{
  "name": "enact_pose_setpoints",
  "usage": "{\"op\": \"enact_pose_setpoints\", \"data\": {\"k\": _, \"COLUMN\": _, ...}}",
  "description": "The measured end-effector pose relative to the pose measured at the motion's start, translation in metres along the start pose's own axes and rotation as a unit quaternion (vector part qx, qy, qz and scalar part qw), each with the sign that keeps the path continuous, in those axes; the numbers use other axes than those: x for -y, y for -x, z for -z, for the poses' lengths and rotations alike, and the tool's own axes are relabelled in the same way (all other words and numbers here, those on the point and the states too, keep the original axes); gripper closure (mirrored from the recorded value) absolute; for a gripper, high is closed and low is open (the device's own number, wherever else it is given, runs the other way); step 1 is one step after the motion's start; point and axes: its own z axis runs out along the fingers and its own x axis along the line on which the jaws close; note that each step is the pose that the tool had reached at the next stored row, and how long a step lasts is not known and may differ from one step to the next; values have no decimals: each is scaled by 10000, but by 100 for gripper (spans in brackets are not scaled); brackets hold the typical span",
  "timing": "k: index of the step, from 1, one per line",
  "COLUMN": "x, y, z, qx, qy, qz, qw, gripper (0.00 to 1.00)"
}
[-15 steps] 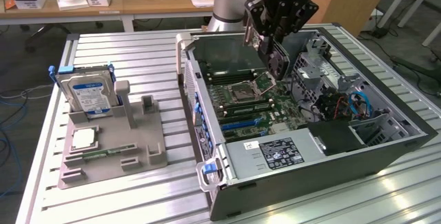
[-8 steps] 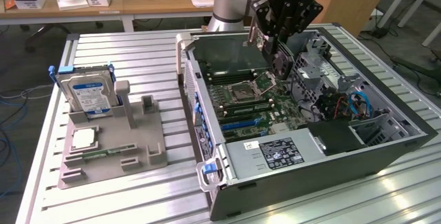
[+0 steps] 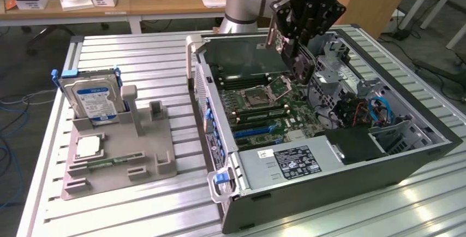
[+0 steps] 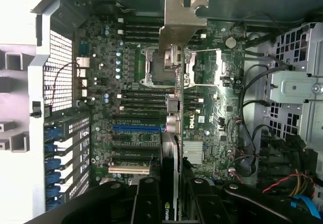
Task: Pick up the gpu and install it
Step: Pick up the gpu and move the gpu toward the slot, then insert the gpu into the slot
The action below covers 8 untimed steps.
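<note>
At the near end of the open computer case [image 3: 328,199] sits the power supply [image 3: 291,161]. On the exterior view's left a grey holder [image 3: 102,174] carries an upright hard drive [image 3: 93,99]. Farther in, above the motherboard [image 3: 262,114], hangs the gripper [image 3: 300,67]. Its fingers [image 4: 147,199] are closed against both faces of the gpu [image 4: 179,27]. The card is held edge-on over the CPU socket [image 4: 166,65], and I cannot tell whether it touches the board. A desk [image 3: 145,2] stands beyond.
</note>
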Motion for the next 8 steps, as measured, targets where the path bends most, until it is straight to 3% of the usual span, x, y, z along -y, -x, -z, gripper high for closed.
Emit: {"op": "enact_pose_setpoints", "data": {"k": 8, "x": 1, "y": 43, "z": -5, "qx": 0, "qy": 0, "qz": 0, "qw": 10000, "gripper": 74}}
